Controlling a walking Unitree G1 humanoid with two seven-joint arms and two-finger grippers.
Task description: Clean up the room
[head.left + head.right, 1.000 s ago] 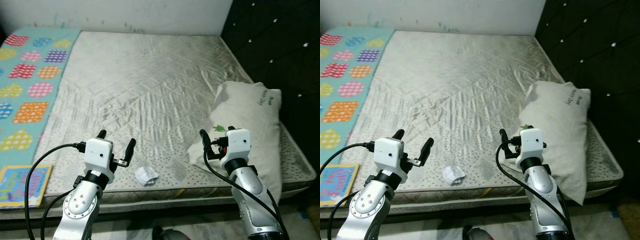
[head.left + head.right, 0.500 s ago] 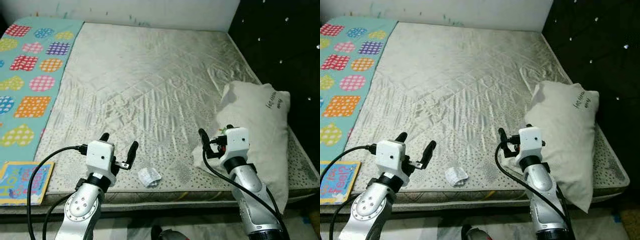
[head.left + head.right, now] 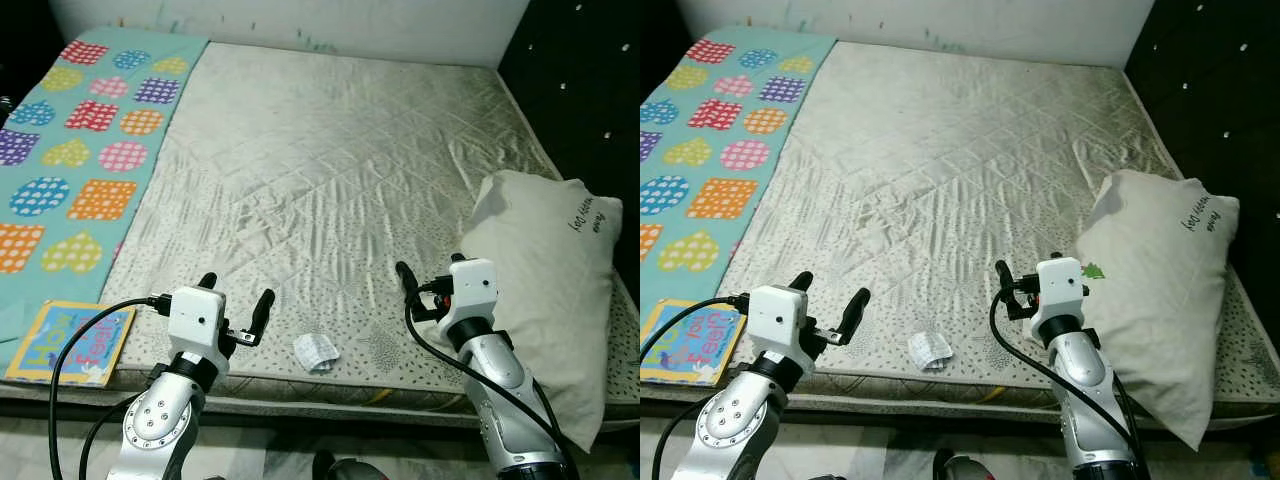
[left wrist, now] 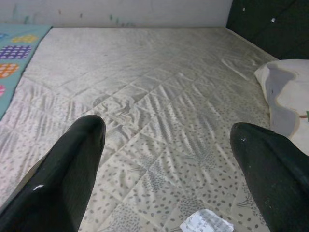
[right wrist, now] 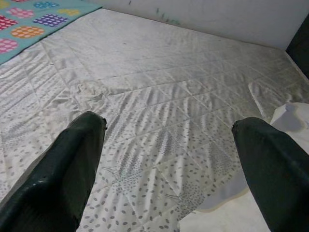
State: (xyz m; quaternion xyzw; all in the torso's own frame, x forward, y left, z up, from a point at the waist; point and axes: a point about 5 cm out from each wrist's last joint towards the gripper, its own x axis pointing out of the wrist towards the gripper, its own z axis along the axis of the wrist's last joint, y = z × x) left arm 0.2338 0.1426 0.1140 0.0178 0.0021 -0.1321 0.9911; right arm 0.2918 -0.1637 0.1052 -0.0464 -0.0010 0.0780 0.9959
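The whole view has swung leftward over the last second, so the camera has turned, not the things: more of the patterned blanket point(image 3: 85, 150) now shows along the left side of the mattress point(image 3: 330, 170), and the picture book point(image 3: 70, 342) at the mattress's near-left corner is fully in sight. The pillow point(image 3: 555, 290) sits against the mattress's right edge as before. Judging by this, the robot is squaring up to the near edge, where the litter lies, and no pickup has begun.

Both arms have stayed raised over the near edge of the mattress. The left gripper point(image 3: 235, 300) hovers there with its fingers spread wide, holding nothing. The right gripper point(image 3: 428, 285) hovers beside the pillow's near corner, likewise wide apart and empty.

The crumpled paper scrap point(image 3: 315, 351) rests on the mattress's near edge, between the two grippers and nearer the left one.
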